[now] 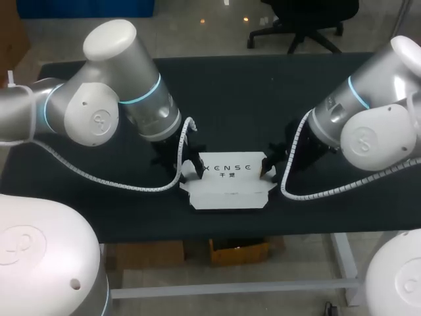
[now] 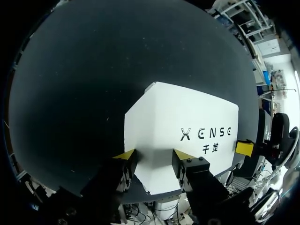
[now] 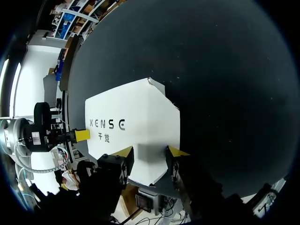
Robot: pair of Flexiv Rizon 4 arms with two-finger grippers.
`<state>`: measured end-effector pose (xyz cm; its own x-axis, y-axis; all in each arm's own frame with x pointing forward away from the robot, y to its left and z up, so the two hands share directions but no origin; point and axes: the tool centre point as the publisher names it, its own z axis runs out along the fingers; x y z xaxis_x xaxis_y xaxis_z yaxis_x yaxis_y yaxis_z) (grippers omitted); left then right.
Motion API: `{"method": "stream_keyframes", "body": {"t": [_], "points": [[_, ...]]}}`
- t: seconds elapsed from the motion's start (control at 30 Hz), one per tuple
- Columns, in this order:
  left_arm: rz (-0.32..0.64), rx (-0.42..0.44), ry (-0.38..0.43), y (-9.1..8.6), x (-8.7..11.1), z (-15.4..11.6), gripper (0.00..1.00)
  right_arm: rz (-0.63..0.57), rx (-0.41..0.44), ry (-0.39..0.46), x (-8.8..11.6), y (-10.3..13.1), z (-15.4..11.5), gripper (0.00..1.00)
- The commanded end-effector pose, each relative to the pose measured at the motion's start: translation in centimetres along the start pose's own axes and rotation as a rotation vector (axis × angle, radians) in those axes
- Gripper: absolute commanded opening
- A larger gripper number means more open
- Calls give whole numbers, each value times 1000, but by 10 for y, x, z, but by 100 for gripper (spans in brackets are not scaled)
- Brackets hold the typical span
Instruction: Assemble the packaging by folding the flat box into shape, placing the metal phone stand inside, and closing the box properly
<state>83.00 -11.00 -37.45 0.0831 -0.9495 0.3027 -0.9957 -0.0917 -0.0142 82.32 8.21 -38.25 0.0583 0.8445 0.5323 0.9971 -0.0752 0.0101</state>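
A: Black table (image 1: 230,85). Where's the box (image 1: 227,181)?
B: In the middle, near the front edge. It looks flat: white card, dark lettering on top, small flaps poking out at both ends.
A: And the claws?
B: Left gripper (image 2: 153,159) is at its left end and right gripper (image 3: 151,154) at its right, both with fingers spread and gripping nothing. Each straddles an end, I'd guess to raise the sides together. No stand in sight.

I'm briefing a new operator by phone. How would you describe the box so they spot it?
On the black table, look near its front edge, between the left gripper and the right gripper. The white box lies there: the only pale thing on the dark top, with black print on its upper face.
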Motion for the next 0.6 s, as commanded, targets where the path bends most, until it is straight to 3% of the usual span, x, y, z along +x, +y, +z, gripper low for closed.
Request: {"method": "stream_keyframes", "body": {"t": [0.03,0.6], "points": [[1,0,-3,0,1,2,48,-1,5,6,-1,1,0,42],[1,0,-3,0,1,2,43,-1,5,6,-1,1,0,38]]}}
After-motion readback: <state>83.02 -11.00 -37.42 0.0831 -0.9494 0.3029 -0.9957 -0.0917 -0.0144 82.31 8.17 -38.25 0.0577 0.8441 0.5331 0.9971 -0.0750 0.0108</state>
